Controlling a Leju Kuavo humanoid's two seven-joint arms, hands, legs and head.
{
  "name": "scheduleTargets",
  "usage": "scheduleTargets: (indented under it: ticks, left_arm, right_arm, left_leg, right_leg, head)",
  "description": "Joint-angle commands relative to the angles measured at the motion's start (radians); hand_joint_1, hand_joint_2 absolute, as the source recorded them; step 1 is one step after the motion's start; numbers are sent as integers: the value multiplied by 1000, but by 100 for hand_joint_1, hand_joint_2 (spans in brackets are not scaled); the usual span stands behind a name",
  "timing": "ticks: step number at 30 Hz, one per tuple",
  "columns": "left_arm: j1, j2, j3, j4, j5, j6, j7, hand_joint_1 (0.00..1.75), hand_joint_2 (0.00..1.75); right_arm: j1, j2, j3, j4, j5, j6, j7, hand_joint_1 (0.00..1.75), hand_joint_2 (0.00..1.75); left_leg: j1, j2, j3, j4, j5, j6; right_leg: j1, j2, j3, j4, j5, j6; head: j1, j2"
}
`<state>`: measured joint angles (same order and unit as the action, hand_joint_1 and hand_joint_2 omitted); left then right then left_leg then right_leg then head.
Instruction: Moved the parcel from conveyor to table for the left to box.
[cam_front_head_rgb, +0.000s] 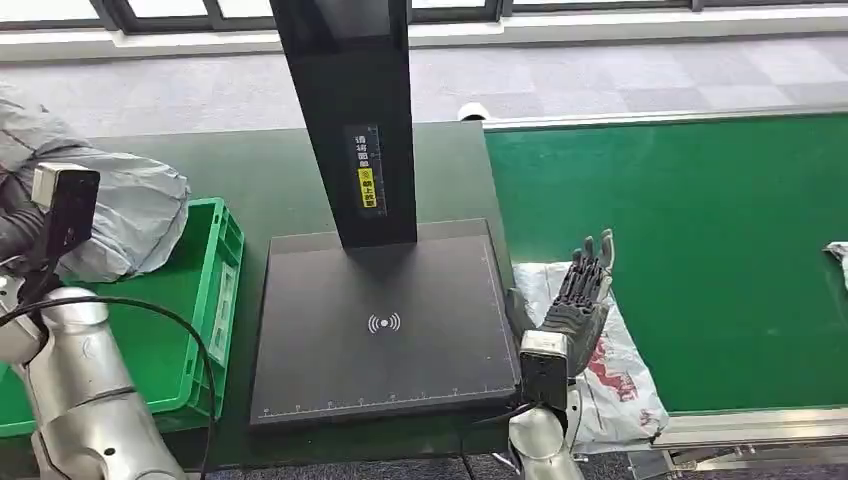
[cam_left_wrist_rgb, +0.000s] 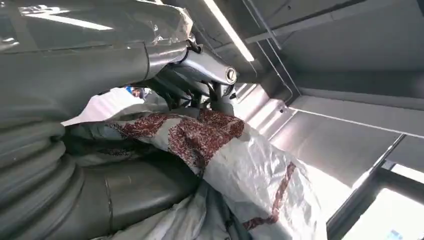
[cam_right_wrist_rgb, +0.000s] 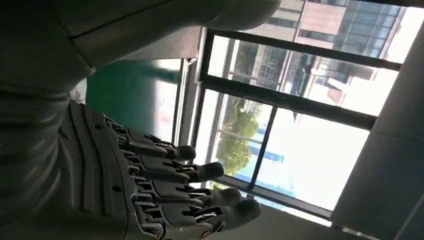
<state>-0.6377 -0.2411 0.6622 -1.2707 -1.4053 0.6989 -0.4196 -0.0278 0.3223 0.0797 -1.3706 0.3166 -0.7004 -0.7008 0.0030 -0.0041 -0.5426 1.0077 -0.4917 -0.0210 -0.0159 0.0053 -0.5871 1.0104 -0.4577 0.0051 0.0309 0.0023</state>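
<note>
Left hand grips a grey parcel above the green crate; right hand hovers released, fingers spread, just over a white red-printed parcel on the conveyor — a loose closing grasp might let the slick bag slip.

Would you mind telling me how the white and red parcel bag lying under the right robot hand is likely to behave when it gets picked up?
The parcel bag looks like thin crinkled plastic lying flat, so it will probably flop and sag rather than hold shape. Its glossy film may slip between the fingers of the right robot hand. It seems light for its size, and unlikely to roll.
</note>
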Motion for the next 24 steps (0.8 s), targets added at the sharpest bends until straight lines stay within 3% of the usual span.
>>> scheduleTargets:
  ticks: [1, 2, 3, 16, 17, 24]
  left_arm:
    - [-84, -8, 135, 63, -36, -1, 27, 129, 175]
    - [-86, -4, 136, 69, -39, -1, 35, 26, 175]
    - [-86, -1, 136, 70, -38, -1, 36, 0, 175]
    - [-114, 12, 167, 111, -40, -1, 72, 0, 175]
    - [-115, 12, 169, 109, -44, -1, 78, 0, 0]
    - [-119, 26, 184, 142, -25, -1, 89, 0, 0]
  right_arm:
    - [-10, 27, -23, 42, 2, 2, 3, 0, 175]
    - [-9, 27, -23, 43, 3, 2, 3, 0, 175]
    - [-9, 27, -22, 43, 3, 2, 3, 0, 175]
    - [-7, 27, -29, 36, -1, 2, 3, 0, 175]
    - [-8, 27, -31, 39, 0, 2, 3, 0, 175]
    - [-6, 27, -27, 47, 6, 2, 3, 0, 175]
  left_leg:
    - [1, 1, 0, 0, 0, 0]
    - [1, 0, 0, 0, 0, 0]
    - [2, 1, 1, -1, 0, 0]
    - [1, 1, 0, -1, 0, 0]
    - [1, 0, 0, 0, 0, 0]
    - [1, 1, 1, -1, 0, 0]
  right_leg:
    - [1, 0, 0, -1, 0, -1]
    - [1, -1, 0, 0, 0, -1]
    - [2, 0, 1, -2, 1, -1]
    - [2, 0, 1, -2, 1, -1]
    - [1, 0, 0, -1, 0, -1]
    - [2, 0, 1, -2, 1, -1]
  head:
    - [0, 0]
    - [0, 0]
    - [0, 0]
    - [0, 0]
    - [0, 0]
    - [0, 0]
